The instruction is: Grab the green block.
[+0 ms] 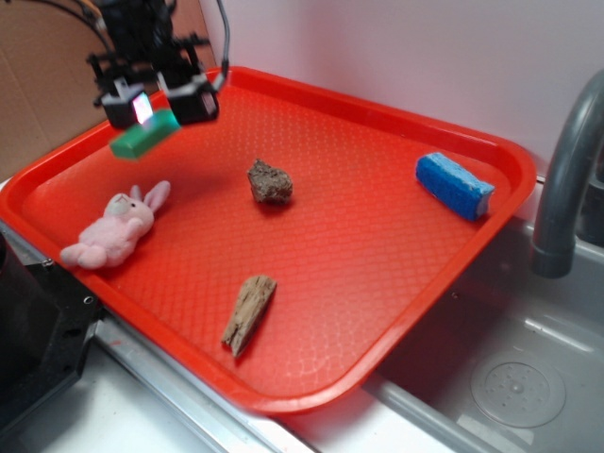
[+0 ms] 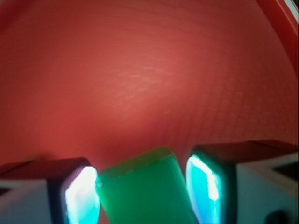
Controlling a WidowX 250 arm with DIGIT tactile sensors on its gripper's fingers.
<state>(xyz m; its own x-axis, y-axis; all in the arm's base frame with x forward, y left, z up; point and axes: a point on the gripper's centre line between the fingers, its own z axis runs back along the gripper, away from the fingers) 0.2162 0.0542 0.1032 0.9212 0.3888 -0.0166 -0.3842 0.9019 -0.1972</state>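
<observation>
Gripper (image 1: 154, 104) pinching the green block (image 1: 144, 136) between its 2 fingers, held tilted just above the red tray's (image 1: 396, 283) far-left corner, near the pink plush rabbit (image 1: 113, 226).

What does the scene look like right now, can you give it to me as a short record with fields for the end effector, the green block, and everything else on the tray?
end effector: above the tray's far left corner, closed on the green block
green block: held between the two fingers, tilted, lifted off the tray; also seen in the wrist view
tray: red, textured, beside a sink
brown rock: near the tray's middle
blue block: near the right rim
pink plush bunny: lying at the left side
wood piece: near the front rim
faucet: grey, at right
</observation>
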